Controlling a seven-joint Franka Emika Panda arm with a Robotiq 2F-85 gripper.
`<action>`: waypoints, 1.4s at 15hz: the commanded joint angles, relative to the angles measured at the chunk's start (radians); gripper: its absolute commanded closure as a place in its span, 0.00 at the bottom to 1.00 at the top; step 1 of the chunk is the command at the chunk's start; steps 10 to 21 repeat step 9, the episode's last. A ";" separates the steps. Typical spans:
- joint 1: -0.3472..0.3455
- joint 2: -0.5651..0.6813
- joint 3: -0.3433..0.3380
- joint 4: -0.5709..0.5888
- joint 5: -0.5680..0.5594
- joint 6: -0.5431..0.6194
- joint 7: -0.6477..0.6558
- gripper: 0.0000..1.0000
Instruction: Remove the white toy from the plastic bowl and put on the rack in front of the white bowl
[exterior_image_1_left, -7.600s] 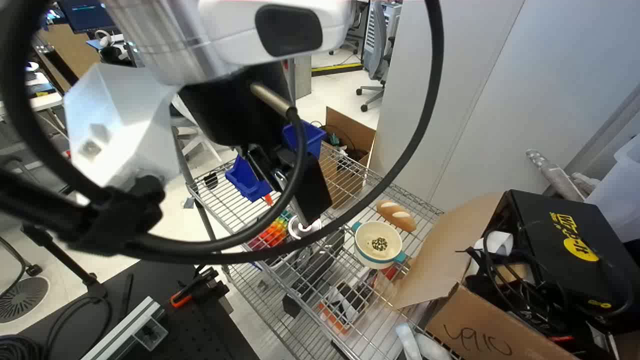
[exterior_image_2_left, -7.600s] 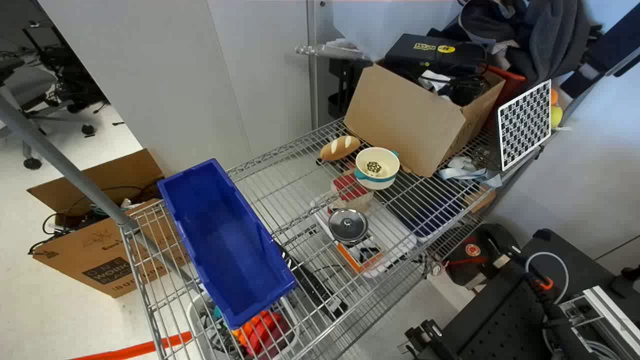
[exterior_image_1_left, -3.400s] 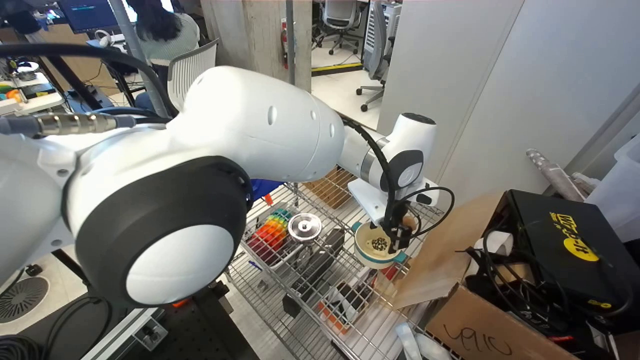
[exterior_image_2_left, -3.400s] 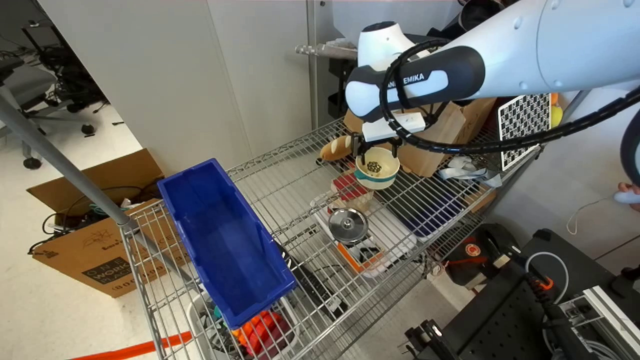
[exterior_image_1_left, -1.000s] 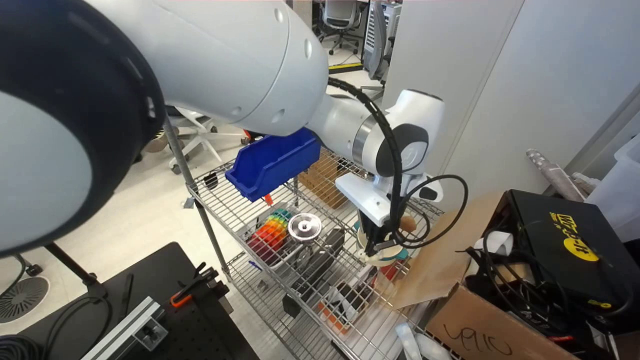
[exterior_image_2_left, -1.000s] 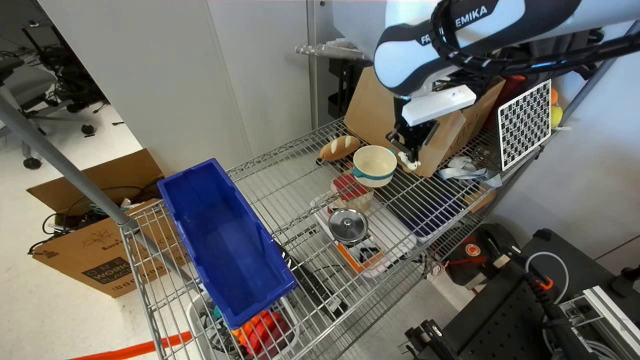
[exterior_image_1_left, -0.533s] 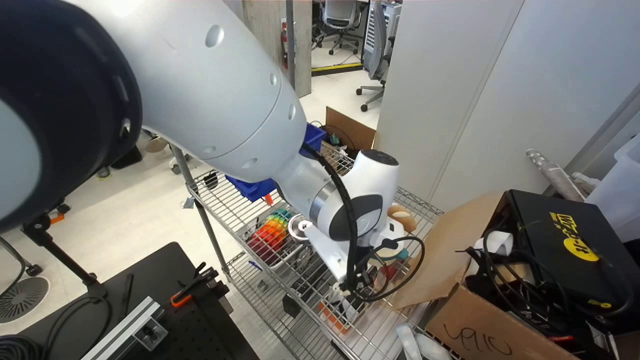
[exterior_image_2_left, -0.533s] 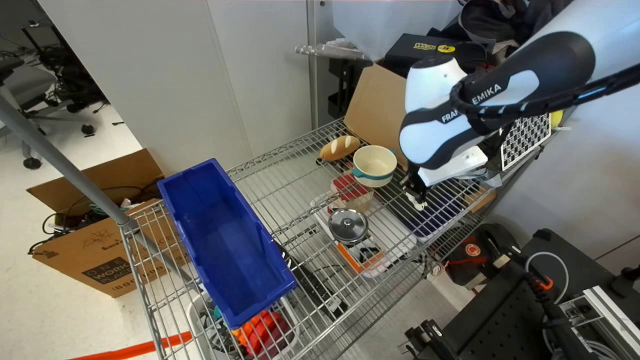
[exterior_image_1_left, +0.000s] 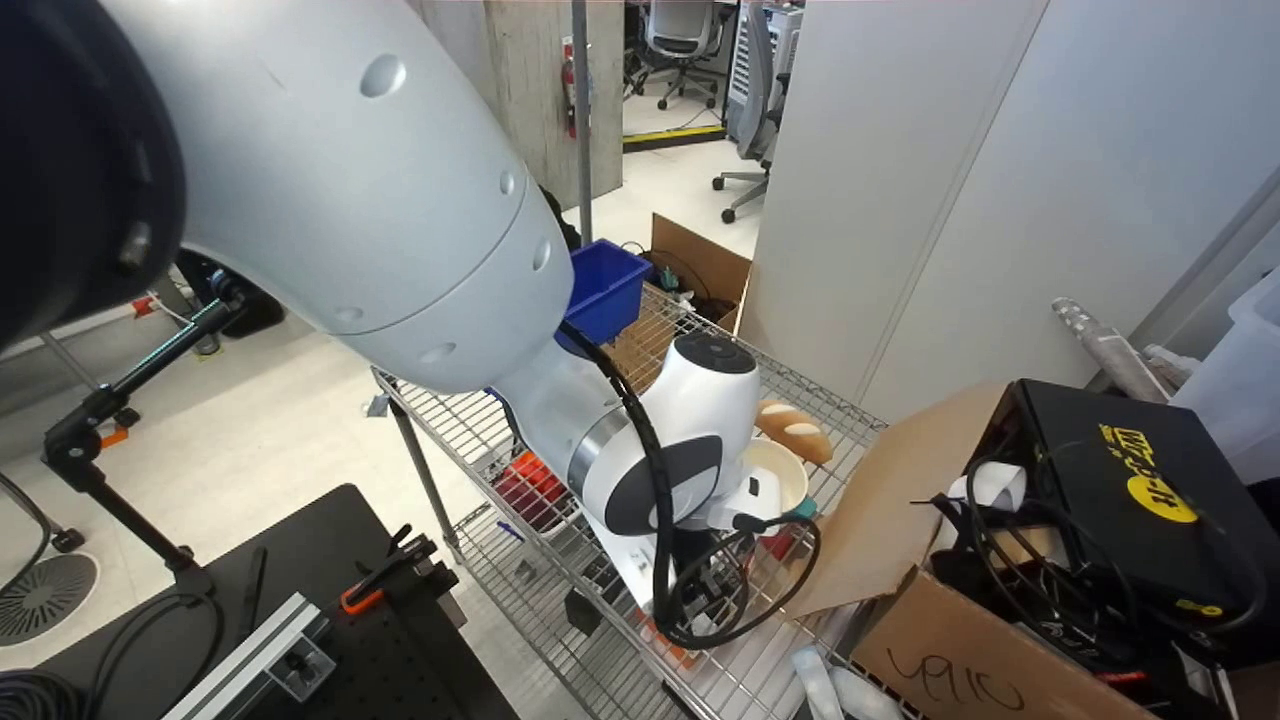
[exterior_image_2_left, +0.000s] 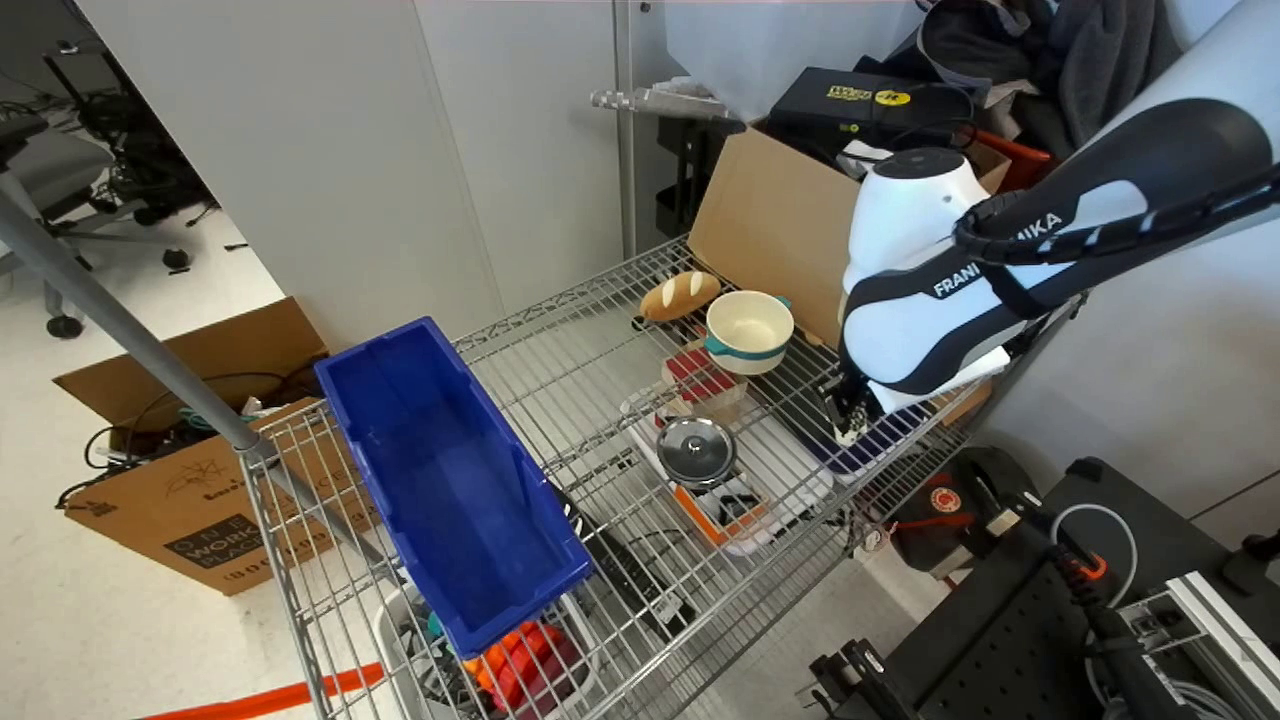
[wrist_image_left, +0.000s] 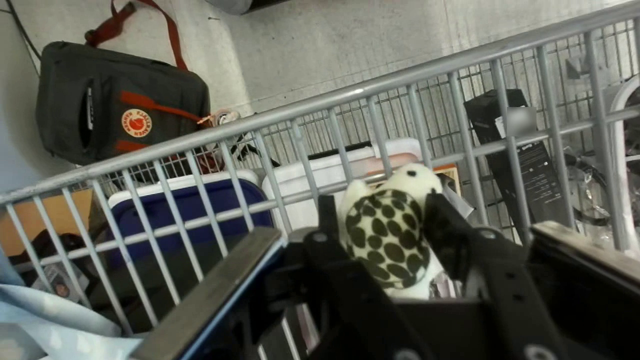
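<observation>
Across one silvery wire rack (wrist_image_left: 357, 92) rest one cardboard box (exterior_image_1_left: 990, 665) holding a black case (exterior_image_1_left: 1120, 475), one blue bin (exterior_image_2_left: 450, 490), one cream bowl (exterior_image_2_left: 750, 320) and one bread loaf (exterior_image_2_left: 680, 296), while the gripper (wrist_image_left: 381, 205) clasps one spotted white toy (wrist_image_left: 387, 237) between bowl and rack edge, contact with the wires unclear.

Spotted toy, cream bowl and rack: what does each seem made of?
Spotted toy: probably plush fabric, matte, by its soft, fuzzy-looking head.
Cream bowl: perhaps plastic, smooth, no grain showing; glazed ceramic remains possible.
Rack: metal, greyish satin finish, judging by its slim rods and a highlight on its rim.
</observation>
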 joint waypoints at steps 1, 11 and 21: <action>0.067 -0.081 -0.070 -0.055 -0.053 -0.071 0.077 0.20; 0.073 -0.131 -0.070 -0.048 -0.100 -0.171 0.115 0.00; 0.073 -0.131 -0.070 -0.048 -0.100 -0.171 0.115 0.00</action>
